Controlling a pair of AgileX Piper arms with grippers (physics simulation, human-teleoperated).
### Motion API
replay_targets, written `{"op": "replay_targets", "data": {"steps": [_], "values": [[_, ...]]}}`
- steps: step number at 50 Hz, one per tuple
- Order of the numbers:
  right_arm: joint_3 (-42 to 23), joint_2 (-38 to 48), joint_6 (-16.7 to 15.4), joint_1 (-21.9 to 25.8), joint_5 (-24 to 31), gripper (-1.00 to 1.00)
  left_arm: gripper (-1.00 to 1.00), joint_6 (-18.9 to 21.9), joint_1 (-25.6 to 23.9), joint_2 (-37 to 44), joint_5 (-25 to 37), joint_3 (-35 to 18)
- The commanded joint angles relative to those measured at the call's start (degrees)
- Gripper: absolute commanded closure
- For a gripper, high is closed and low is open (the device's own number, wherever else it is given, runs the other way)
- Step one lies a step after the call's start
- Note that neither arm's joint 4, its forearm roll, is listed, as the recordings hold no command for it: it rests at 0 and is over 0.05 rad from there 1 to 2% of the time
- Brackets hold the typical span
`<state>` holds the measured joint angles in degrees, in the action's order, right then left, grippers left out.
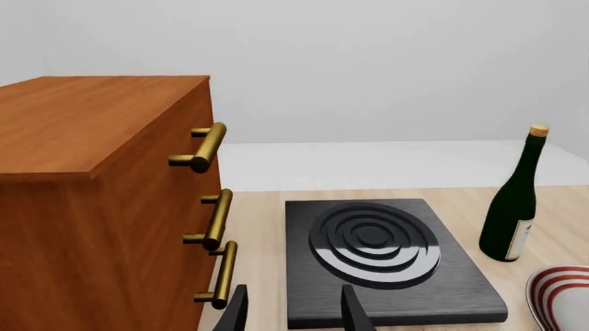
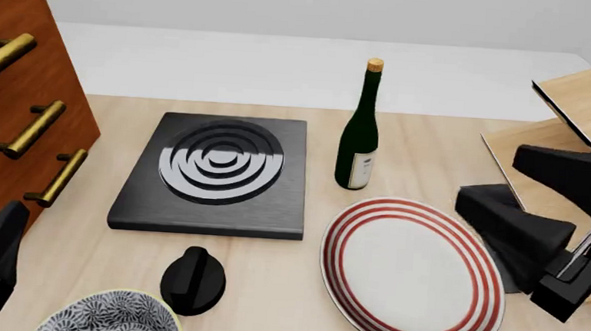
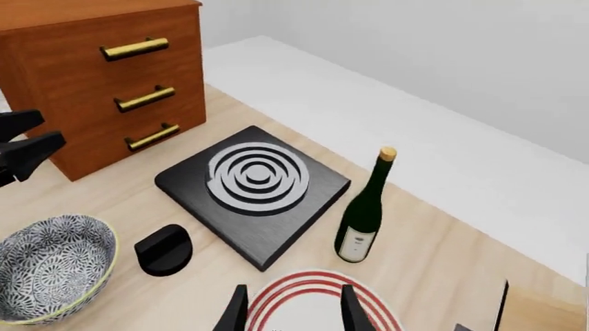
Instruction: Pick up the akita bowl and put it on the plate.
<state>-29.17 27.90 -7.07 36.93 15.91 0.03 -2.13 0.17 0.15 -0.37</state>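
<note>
Fingers of left gripper (image 1: 292, 310): parted, empty. Right gripper (image 3: 292, 309): likewise parted, empty, above white red-ringed round plate (image 2: 412, 274). Deep black-and-white floral akita bowl (image 2: 111, 316), yellow-rimmed: on table, well clear of both. Presumably rigid, glazed, slippery, breakable; pinch across rim wall.

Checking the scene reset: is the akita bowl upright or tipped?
Upright. The akita bowl sits open side up on the table, patterned inside visible, nothing in it.

Pale wood table (image 2: 269, 264), brown drawer cabinet (image 2: 12, 110) with brass handles, plain grey-white wall (image 1: 387, 62)
</note>
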Motion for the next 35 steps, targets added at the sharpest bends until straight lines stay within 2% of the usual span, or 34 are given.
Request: {"op": "replay_targets", "data": {"steps": [1, 11, 15, 21, 26, 35], "values": [[-5.02, 11.2, 0.32, 9.4, 0.97, -1.0, -1.0, -0.02, -0.02, 0.01, -0.04, 0.1], [-7.64, 17.46, 0.86, 13.81, 1.27, -1.0, -1.0, 0.01, -0.02, 0.03, -0.12, 0.09], [-9.12, 21.36, 3.12, 16.95, 1.07, -1.0, -1.0, -0.02, -0.02, 0.08, -0.08, 0.09], [-10.57, 25.23, 4.74, 19.13, 0.42, -1.0, -1.0, -0.01, -0.01, 0.11, -0.17, 0.12], [-11.63, 27.8, 4.76, 20.39, -0.96, -1.0, -1.0, -0.01, 0.0, 0.12, -0.08, 0.05], [-13.5, 33.58, 7.5, 22.18, -4.0, -1.0, -1.0, 0.02, 0.0, 0.11, -0.3, 0.12]]}}
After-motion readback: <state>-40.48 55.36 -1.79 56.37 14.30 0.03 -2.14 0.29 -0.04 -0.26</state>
